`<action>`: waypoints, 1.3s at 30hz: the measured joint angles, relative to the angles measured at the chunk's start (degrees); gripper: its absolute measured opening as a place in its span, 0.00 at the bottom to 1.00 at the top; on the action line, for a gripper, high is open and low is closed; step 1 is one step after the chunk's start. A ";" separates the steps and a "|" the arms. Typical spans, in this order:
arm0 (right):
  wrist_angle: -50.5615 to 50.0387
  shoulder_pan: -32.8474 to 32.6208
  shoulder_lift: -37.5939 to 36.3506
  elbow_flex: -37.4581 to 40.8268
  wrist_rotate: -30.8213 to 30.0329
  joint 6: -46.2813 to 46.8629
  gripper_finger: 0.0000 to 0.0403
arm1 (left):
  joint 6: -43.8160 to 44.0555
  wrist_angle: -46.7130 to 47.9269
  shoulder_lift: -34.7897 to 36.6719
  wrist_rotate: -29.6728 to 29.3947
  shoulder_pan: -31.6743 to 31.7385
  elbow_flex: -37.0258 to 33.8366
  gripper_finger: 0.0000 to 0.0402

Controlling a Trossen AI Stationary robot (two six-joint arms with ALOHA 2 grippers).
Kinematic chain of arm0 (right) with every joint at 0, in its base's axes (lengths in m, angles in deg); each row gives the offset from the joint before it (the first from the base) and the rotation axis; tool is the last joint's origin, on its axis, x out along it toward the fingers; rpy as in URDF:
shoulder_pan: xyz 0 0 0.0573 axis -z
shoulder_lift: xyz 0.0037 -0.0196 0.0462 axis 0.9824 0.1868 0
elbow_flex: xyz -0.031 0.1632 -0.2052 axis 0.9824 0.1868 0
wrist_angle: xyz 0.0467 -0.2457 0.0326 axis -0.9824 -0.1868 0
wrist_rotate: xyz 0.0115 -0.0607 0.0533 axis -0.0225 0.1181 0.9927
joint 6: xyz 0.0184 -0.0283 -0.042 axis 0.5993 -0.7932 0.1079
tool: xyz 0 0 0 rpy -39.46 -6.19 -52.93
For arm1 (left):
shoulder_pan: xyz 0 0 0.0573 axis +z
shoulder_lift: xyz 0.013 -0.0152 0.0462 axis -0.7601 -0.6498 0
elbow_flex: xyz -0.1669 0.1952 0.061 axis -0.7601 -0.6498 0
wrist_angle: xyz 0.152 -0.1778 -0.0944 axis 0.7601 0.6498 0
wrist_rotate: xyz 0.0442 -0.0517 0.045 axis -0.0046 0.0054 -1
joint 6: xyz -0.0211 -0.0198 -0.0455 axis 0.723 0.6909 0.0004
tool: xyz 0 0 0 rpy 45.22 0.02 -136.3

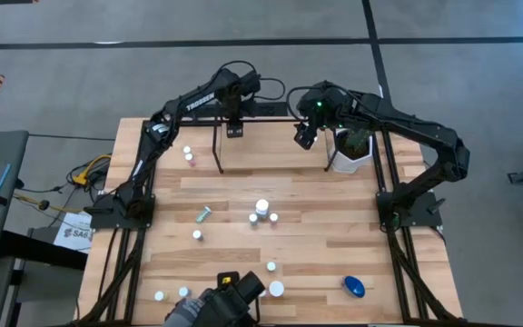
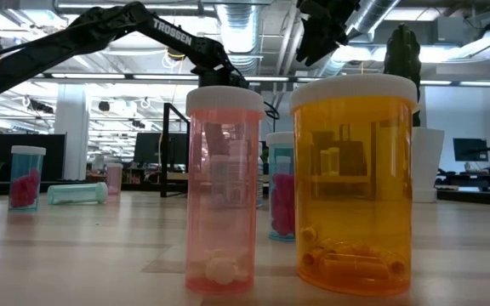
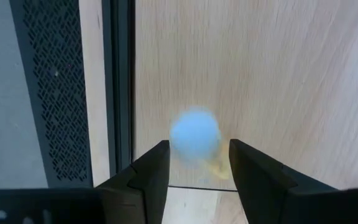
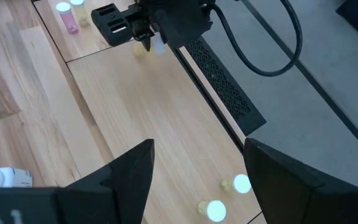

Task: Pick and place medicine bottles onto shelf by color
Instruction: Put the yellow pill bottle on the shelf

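- Wooden butcher-block table (image 1: 243, 195) carries the shelf (image 1: 271, 116) along its far edge, with open floor beyond.
- Left gripper (image 3: 199, 168) hangs over the shelf's light board; its fingers pinch a small bottle with a pale blue cap (image 3: 194, 134), seen end-on between them.
- Right gripper (image 4: 197, 163) hovers above the shelf board near the white pot with plant (image 1: 350, 150), fingers spread wide with nothing between them.
- Two small bottles (image 4: 229, 196) stand on the shelf board under the right gripper.
- Remaining medicine bottles are scattered across the table: a central cluster (image 1: 262, 213) and a teal one lying on its side (image 1: 203, 214); a blue oval object is near the front right corner.
- Low view shows a pink bottle (image 2: 224, 191) and an orange bottle (image 2: 356, 183) upright, side by side.
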 joint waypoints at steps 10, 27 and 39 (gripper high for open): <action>0.00 0.00 0.00 0.00 0.01 0.00 0.67 | 3.19 0.56 0.02 2.15 -0.03 -0.02 0.30; 0.00 0.00 0.00 0.00 0.01 -0.01 0.67 | 12.70 -6.09 -0.92 2.53 -1.33 -0.14 0.55; 0.00 0.00 0.00 0.00 0.03 0.00 0.67 | 14.63 -7.58 -2.64 -0.20 -1.52 -0.24 0.55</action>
